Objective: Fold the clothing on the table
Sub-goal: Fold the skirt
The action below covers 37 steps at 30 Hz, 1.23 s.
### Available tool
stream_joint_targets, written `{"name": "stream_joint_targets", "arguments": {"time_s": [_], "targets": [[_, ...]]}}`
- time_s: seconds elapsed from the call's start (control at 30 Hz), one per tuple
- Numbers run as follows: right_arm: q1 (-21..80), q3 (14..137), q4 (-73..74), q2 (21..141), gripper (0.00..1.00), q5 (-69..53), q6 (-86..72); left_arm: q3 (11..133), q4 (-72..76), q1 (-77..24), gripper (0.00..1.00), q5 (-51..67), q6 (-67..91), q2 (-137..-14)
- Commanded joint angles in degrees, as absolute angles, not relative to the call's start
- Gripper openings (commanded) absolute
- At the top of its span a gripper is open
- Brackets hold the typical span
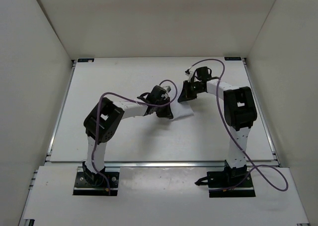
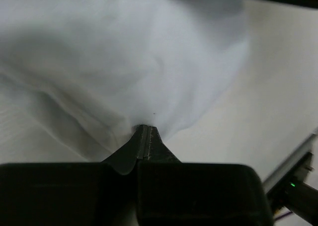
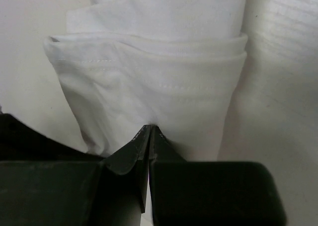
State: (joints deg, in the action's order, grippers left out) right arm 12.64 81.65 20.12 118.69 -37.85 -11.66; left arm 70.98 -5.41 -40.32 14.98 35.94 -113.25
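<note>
Left fingers [image 2: 130,149] and right fingers [image 3: 130,151] are both clamped on the clothing [image 3: 149,87].

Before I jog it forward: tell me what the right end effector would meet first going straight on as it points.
The clothing. The right end effector looks shut on its folded, hemmed layers, which fill the line just ahead. Bare table shows only off to the side.
</note>
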Motion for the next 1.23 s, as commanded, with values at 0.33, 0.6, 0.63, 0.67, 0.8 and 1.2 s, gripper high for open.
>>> {"name": "stream_joint_targets", "arguments": {"time_s": [0.33, 0.6, 0.63, 0.67, 0.8, 1.2], "targets": [[8.0, 90.87, 22.49, 117.44, 0.23, -37.0, -10.81, 70.66, -13.35, -33.76, 0.2, 7.12, 30.24, -108.56], [5.97, 87.99, 26.71, 103.64, 0.76, -27.98, -11.26, 69.71, -17.14, -28.05, 0.99, 6.51, 21.63, -94.14], [6.5, 85.8, 27.07, 101.19, 0.75, -24.3, -10.55, 68.65, -17.31, -26.91, 0.99, 5.72, 20.49, -91.69], [7.37, 83.35, 28.46, 99.68, 0.72, -21.3, -9.85, 68.29, -17.4, -25.94, 0.99, 4.84, 19.7, -89.67], [8.17, 74.56, 27.69, 93.44, 0.63, -17.58, -9.41, 66.89, -21.25, -25.22, 0.99, 0.09, 16.53, -86.14], [6.25, 55.9, 21.19, 78.33, 0.68, -16.07, -11.07, 62.76, -29.79, -23.65, 0.99, -8.17, 14.76, -84.11]]}}
